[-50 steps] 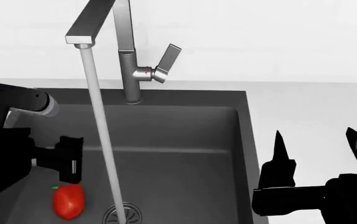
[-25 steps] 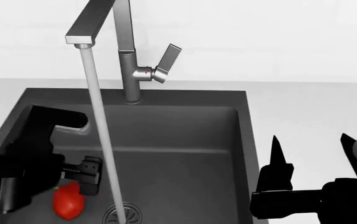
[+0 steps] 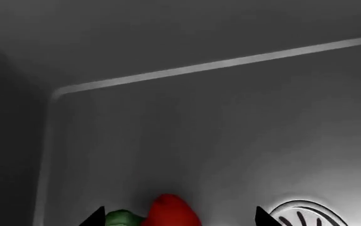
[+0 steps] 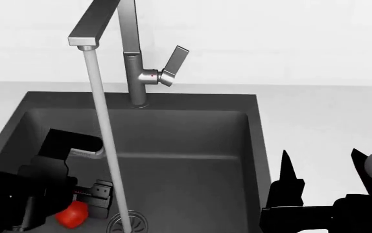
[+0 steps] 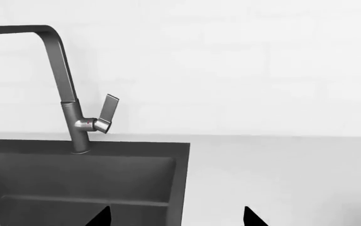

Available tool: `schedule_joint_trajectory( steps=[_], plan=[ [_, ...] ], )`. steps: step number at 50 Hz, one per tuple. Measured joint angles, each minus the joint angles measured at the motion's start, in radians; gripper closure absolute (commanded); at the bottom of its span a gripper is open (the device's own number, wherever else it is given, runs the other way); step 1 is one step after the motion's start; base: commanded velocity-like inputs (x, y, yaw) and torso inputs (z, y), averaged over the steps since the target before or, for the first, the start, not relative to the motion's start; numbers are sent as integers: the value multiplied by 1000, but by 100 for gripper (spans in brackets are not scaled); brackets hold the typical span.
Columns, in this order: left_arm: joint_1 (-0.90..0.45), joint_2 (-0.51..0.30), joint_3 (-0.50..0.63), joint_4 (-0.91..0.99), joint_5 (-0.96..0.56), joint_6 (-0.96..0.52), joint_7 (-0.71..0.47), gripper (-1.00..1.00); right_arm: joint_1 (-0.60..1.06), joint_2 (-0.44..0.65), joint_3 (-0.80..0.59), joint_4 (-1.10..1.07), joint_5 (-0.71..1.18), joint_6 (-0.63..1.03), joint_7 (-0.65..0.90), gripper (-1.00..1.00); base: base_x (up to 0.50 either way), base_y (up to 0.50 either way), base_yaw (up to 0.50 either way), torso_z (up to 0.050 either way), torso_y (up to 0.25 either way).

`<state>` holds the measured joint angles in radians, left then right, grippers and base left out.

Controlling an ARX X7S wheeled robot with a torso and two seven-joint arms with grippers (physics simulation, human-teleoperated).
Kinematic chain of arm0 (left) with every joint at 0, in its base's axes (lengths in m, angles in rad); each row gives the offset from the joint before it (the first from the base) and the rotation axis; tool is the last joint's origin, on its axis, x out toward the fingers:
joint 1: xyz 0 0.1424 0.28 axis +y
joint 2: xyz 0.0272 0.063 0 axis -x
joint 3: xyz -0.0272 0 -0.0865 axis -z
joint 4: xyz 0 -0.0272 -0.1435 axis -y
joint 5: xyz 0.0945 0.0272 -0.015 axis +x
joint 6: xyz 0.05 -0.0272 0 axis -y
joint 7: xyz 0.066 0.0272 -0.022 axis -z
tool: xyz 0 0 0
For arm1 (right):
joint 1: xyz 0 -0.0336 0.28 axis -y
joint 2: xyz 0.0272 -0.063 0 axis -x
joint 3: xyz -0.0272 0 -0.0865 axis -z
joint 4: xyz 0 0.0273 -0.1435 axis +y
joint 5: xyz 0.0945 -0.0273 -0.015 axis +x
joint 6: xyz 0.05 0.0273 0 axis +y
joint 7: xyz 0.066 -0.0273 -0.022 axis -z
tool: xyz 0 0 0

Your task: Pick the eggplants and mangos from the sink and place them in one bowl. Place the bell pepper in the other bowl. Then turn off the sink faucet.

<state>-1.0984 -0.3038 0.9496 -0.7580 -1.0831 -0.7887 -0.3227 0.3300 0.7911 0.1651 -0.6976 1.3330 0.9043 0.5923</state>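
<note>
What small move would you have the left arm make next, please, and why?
Probably ease the left gripper a little further down over the bell pepper before closing: its open jaws already straddle the pepper on the sink floor, but only the tips show beside it.

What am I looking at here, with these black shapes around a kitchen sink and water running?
These are computer-rendered views from a two-armed robot steered by a person. The wide picture comes from a camera on its head, looking down into a dark grey sink. The other two come from small cameras near each arm's claw. The steel faucet is on, and its water stream falls to the round drain. The black bulk low on the left is the left gripper, reaching down right by a red bell pepper on the sink floor; its own camera shows the pepper between its two open tips, not yet gripped. The right gripper waits open over the pale counter, holding nothing.
</note>
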Motion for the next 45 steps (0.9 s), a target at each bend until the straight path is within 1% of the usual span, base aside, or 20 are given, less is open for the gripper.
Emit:
schedule_joint_trajectory(
  steps=[9,21,26,31,32,39,45],
  plan=[
    [23,19,25,-53,39,57,42,-100,-22,-6,0,3,-20,-13,-18,-100,0,0,0,0,0],
    [24,37,43,-131,119,94,62,-100,-42,-8,4,6,-31,-24,-29,-100,0,0,0,6,-134],
    [-14,28,103,-135,16,88,29,-100,-46,-9,3,11,-33,-26,-32,-100,12,0,-4,7,-104],
    [-23,35,112,-161,-6,94,29,-100,-48,-10,1,13,-36,-29,-35,-100,0,0,0,0,-3],
    [-22,35,110,-160,-5,95,28,100,-49,-10,1,13,-36,-29,-36,-100,0,0,0,0,-11],
    [3,22,76,-123,79,85,4,100,-57,-11,3,11,-42,-36,-41,-100,0,0,0,0,-1],
    [28,-6,53,-38,75,62,-29,100,-68,-10,8,8,-46,-42,-45,-100,0,0,0,0,0]
  ],
)
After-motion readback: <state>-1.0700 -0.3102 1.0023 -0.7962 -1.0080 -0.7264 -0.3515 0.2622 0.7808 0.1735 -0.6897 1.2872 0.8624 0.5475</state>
